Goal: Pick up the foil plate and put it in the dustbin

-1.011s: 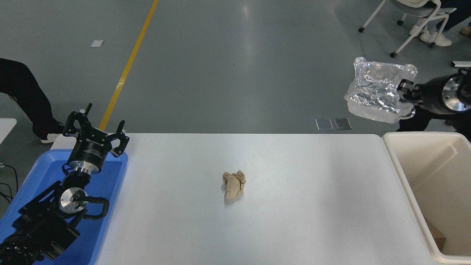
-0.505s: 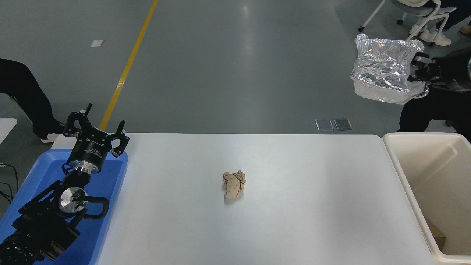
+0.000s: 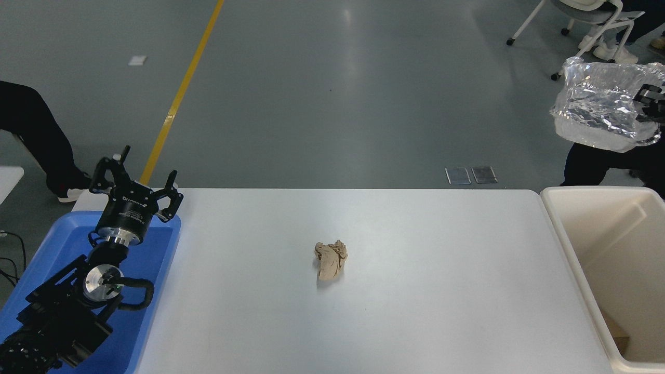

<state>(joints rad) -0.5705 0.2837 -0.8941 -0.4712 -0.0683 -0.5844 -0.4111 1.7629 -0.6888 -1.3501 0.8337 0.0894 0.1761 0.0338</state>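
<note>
Foil plate (image 3: 597,111) up in air, high over far end of dustbin (image 3: 566,228), held by right gripper (image 3: 647,101) pinching its right side (gripper mostly cut off by picture edge). Pick-up part looks done. Left to do: let go so plate falls in bin. Left gripper (image 3: 136,179) parked over blue tray (image 3: 156,259) at desk's left edge, fingers spread, holding nothing. Brown paper wad (image 3: 330,259) sits mid-desk.
</note>
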